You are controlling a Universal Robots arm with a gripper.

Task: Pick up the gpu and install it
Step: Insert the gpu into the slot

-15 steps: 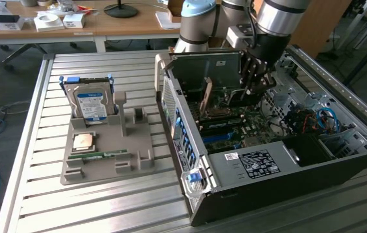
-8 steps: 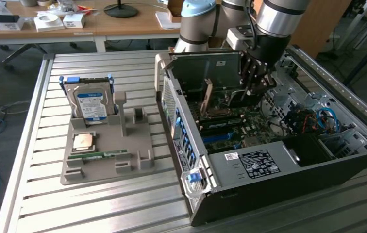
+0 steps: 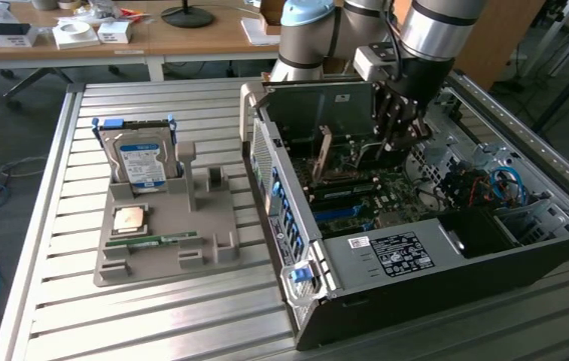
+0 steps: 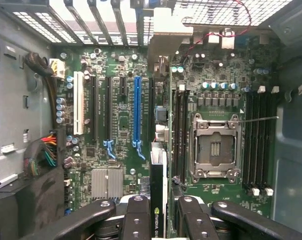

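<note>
GPU (image 4: pixel 157 197) and gripper (image 3: pixel 402 141) are both inside the open computer case (image 3: pixel 525 248), which lies on the slatted metal counter (image 3: pixel 164 316) along its edge at the exterior view's right. A grey tray (image 3: pixel 164 226) beside the case, nearer the counter's middle, carries an upright hard drive (image 3: pixel 144 162). Over the motherboard (image 4: pixel 121 115), the card is seen edge-on between the blue slot (image 4: pixel 137 110) and the processor socket (image 4: pixel 214 147). The gripper (image 4: pixel 160 215) pinches it from both sides.
</note>
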